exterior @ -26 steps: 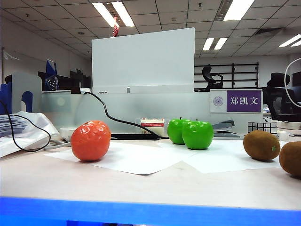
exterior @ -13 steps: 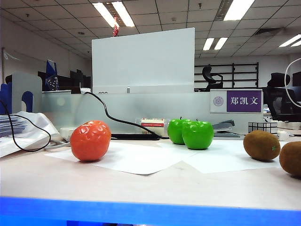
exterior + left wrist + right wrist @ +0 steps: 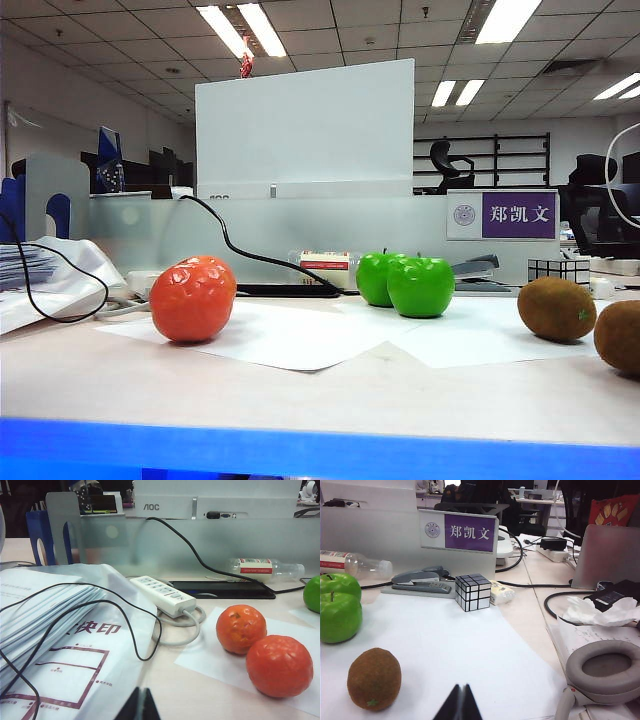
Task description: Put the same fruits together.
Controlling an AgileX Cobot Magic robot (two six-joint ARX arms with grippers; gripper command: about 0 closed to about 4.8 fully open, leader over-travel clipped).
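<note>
In the exterior view, an orange sits on white paper at the left. Two green apples stand touching in the middle, and two brown kiwis lie at the right. Neither gripper appears in that view. The left wrist view has two oranges side by side on paper and one apple's edge. My left gripper is shut and empty, short of the oranges. The right wrist view has both apples and one kiwi. My right gripper is shut and empty, beside that kiwi.
On the left lie a plastic bag of papers, black cables, a power strip and a fallen bottle. On the right are a stapler, a mirror cube, a name plate, headphones and a laptop.
</note>
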